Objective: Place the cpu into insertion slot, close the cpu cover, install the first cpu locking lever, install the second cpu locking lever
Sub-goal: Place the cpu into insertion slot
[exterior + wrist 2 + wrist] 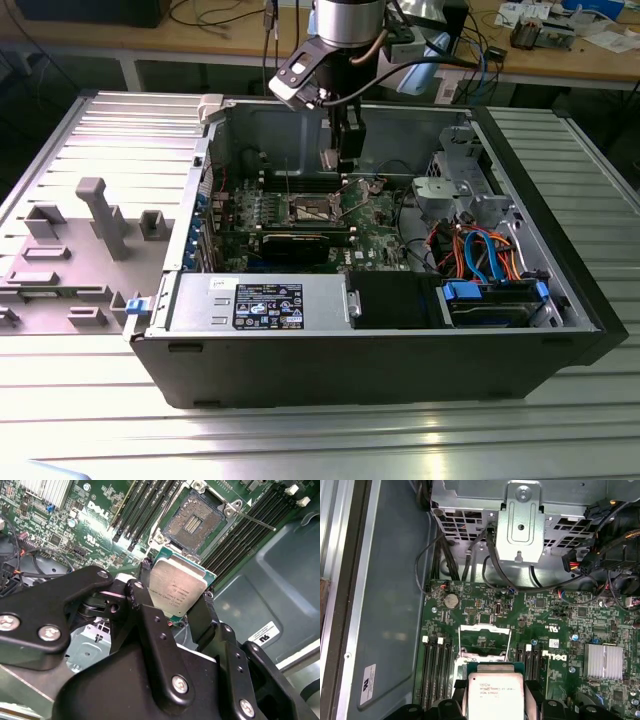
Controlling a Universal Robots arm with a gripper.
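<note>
1. Gripper (343, 150), exterior view: hangs inside the open case (560, 300) on the bench (300, 440), above the board (385, 225). The slot (306, 210) lies below it, a little toward the exterior view's left.
2. Second wrist view: gripper (175, 597) drawn narrow on the cpu (180, 587), with fingers (202, 615) on two opposite edges and the metal top facing the camera. Cpu is apart from the slot (192, 524), whose contact field lies uncovered.
3. First wrist view: cpu (495, 697) is held in the gripper (495, 707), near the slot (484, 642) but not yet in it.
4. Handling, as judged: cpu is light, stiff and thin. Its smooth edges may slip, and its underside and the slot contacts are fragile. Hold by opposite edges only, kept flat, with no squeeze on top.
</note>
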